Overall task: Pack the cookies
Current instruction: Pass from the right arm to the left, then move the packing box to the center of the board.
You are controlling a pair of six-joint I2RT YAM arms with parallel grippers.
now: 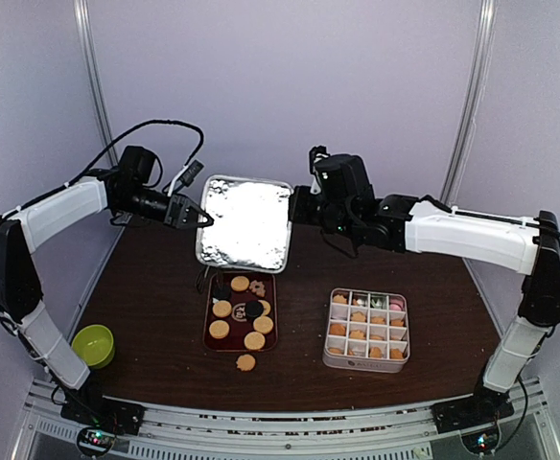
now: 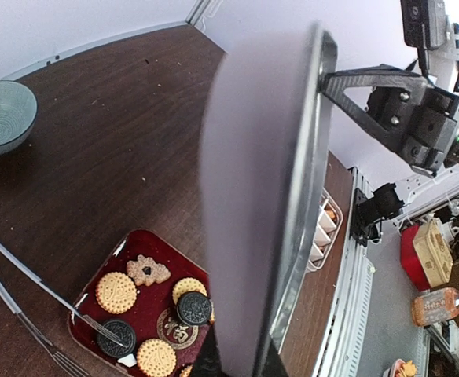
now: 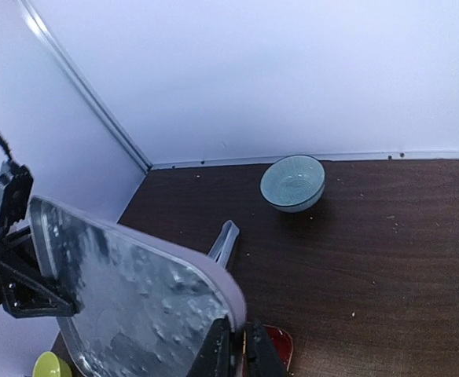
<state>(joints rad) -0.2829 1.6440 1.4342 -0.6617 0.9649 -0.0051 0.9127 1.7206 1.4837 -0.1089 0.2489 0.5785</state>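
A shiny silver tin lid hangs in the air above the back of the table, held by both arms. My left gripper is shut on its left edge, my right gripper on its right edge. The left wrist view shows the lid edge-on in that gripper. The right wrist view shows its foil-like face in that gripper. Below lie several cookies, golden and dark, on a red tray. A divided white box at the right holds more cookies.
One golden cookie lies loose on the table in front of the red tray. A green bowl stands at the front left. A pale blue bowl and metal tongs lie at the back, under the lid.
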